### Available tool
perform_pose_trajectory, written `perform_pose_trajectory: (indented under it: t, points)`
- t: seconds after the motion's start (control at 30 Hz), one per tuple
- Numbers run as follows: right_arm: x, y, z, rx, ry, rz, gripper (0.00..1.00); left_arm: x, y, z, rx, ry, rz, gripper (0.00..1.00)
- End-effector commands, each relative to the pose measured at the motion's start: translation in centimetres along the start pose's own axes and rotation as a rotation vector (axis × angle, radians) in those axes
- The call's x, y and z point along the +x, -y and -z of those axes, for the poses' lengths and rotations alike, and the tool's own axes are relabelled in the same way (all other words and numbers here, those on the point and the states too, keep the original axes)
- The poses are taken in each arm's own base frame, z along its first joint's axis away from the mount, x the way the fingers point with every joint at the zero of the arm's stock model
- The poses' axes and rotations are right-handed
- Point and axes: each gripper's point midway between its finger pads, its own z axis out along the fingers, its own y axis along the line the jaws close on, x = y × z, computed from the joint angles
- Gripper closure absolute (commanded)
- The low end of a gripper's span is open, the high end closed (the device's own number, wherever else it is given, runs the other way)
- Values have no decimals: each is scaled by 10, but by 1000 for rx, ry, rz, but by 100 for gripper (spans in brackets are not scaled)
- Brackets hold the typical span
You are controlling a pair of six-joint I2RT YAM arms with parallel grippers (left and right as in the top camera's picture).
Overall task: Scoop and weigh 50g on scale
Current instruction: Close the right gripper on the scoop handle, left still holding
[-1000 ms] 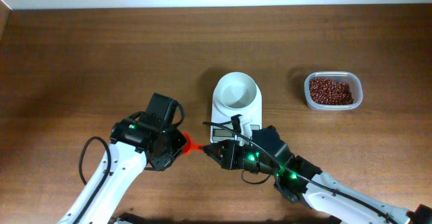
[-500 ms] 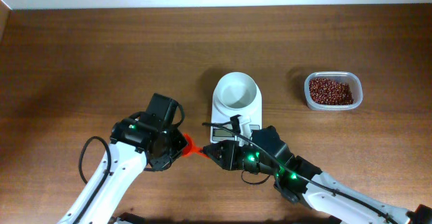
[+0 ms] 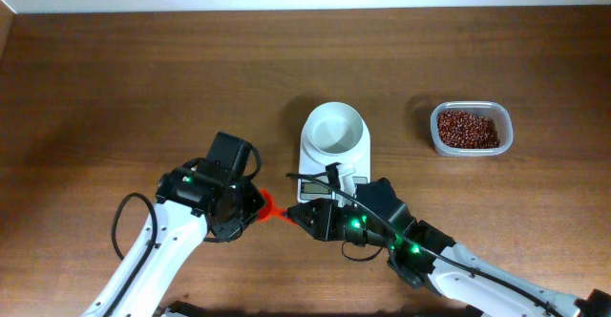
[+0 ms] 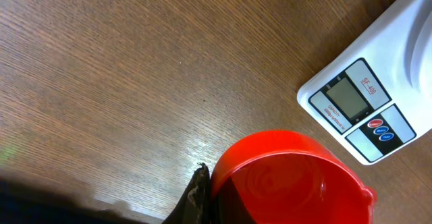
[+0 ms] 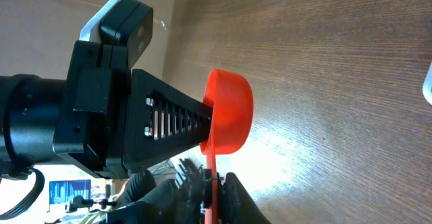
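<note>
From overhead, the scale [image 3: 353, 164] was seen near the middle of the wooden counter [image 3: 143, 78], with a round white bowl [image 3: 334, 131] on its far end. The beans [image 3: 468, 129] were heaped in a clear tub [image 3: 470, 106] to the right of the scale, apart from it and well apart from both arms. In front of the scale, a red scoop [image 3: 268, 203] was held between the two arms. The left pincer [image 3: 254, 203] was set at its left end. The right pincer [image 3: 300, 214] was set at its right end, just before the scale's near edge.

In the left wrist view, the scoop's cup [image 4: 283, 173] was shown low in the frame, its open side turned to the camera. One dark finger [image 4: 196, 191] was pressed against its left rim, and the left pincer was clenched on that rim. Beyond the cup, the scale's grey display [image 4: 347, 97] and its small buttons [image 4: 380, 129] were seen, but nothing on the display could be read.

In the right wrist view, the cup was seen from the side, with the left pincer's tapered tips closed on its wall. The thin handle [image 5: 210, 173] was seen running down from the cup into the right pincer's fingers [image 5: 235, 191], which were slightly parted around it.
</note>
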Motion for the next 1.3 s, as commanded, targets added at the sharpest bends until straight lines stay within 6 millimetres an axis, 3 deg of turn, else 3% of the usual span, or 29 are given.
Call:
perform_pose_trajectory:
  t: [0.0,0.1,0.23,0.33,0.57,0.73,0.8,0.9,1.27]
  points:
    - [-3,-15,1,-47,-2,26,91,1,2,0,2,-4,-24,98]
    - [-2,-15,1,-51,-9,27,92,0,3,0,6,-2,-24,98]
    - [0,-17,1,-58,-21,27,75,0,3,-1,8,-1,-24,98]
    - [0,-17,1,-58,-21,27,75,0,4,-1,11,1,-24,98]
    - [1,-17,1,-60,-25,27,85,-2,8,-1,29,8,-27,98]
    - [1,-17,1,-60,-25,27,83,-3,10,0,35,12,-28,98]
    - [1,-17,1,-62,-28,27,76,-4,10,0,37,13,-28,99]
    - [2,-18,1,-63,-31,27,73,-4,11,0,39,14,-29,98]
    - [2,-17,1,-63,-31,27,72,2,18,0,75,-24,-27,99]
